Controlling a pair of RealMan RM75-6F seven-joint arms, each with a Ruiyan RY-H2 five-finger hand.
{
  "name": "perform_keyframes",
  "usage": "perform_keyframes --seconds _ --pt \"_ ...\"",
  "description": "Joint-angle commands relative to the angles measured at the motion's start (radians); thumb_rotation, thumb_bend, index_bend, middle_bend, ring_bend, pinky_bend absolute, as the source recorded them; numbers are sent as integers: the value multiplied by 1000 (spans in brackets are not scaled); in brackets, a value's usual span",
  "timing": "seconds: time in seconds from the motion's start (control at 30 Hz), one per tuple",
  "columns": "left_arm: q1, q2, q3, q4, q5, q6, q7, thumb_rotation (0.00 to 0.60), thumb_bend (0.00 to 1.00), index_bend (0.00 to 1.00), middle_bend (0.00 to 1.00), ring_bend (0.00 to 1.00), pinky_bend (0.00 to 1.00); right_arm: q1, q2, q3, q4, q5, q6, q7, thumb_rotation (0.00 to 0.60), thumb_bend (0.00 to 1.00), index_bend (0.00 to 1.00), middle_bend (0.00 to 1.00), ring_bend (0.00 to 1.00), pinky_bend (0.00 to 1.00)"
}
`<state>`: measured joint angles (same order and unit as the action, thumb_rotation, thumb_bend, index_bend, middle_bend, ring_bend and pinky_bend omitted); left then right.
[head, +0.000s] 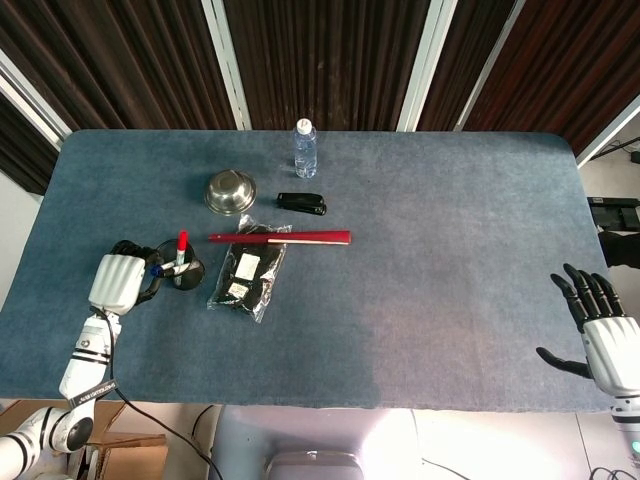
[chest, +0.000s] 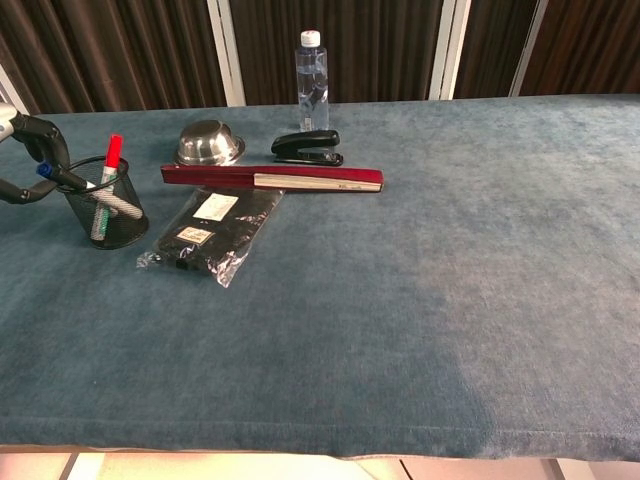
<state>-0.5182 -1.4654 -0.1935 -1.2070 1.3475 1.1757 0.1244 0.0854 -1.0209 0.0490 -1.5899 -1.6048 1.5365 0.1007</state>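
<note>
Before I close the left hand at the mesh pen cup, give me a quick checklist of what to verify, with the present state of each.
1. Left hand beside the black mesh pen cup: ok, its fingers are at the cup's rim.
2. Fingers around the blue-capped pen: cannot tell, contact is not clear in either view.
3. Red-capped marker clear of the fingers: ok, it stands on the cup's far side from them.
4. Cup upright: ok.
5. Black plastic-wrapped packet clear of the cup: ok, a gap shows between them.
6. Right hand out of the way: ok, open at the table's far right edge, holding nothing.
</note>
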Motion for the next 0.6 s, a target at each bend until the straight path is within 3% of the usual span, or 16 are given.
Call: perform_keyframes --seconds 0.03,0.3,0.6 --pt "-3 2 4 3 2 -2 5 600 454 534 526 416 286 0 0 0 0 -1 1 2 600 110 0 2 0 0" --pt "-11 32 6 -32 9 -5 -3 600 559 652 689 544 299 -3 0 -1 5 -3 6 14 600 110 0 0 0 0" --pt "12 155 -19 -195 35 90 55 600 569 671 717 561 300 -8 0 -1 12 -2 16 23 600 110 0 0 0 0"
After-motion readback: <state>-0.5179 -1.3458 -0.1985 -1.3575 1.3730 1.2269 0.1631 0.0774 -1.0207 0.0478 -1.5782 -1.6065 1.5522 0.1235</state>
